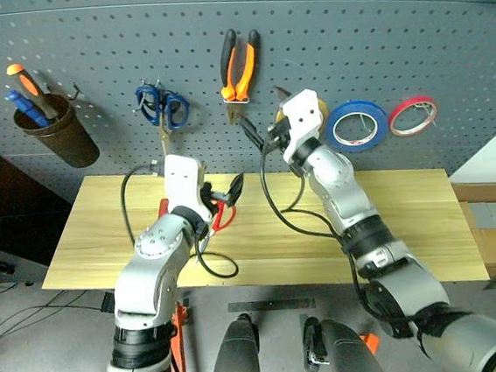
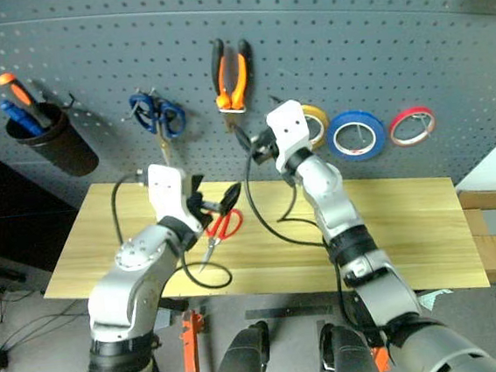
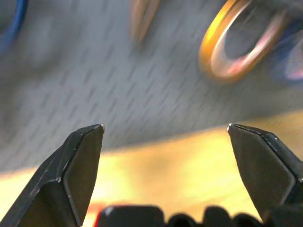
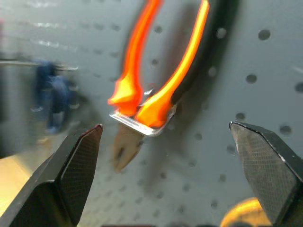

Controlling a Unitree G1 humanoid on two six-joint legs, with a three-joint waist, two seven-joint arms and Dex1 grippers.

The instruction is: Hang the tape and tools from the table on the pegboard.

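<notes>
Right end effector (image 4: 165,137) released before hung pliers (image 4: 161,71), left end effector (image 3: 165,132) released, red-handled scissors (image 2: 221,228) plain from right eye

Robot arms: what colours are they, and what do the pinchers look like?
Both arms are silver-grey metal with black joints. Each wrist is a white block, and black cables loop from it along the arm. The left gripper and right gripper each have two black, wedge-shaped fingers ending in points.

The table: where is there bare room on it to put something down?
The table is bare along its right half, past the right arm. Its left end, below the brown cup, is also free. The middle is crowded: red-handled scissors, cables and the left hand.
</notes>
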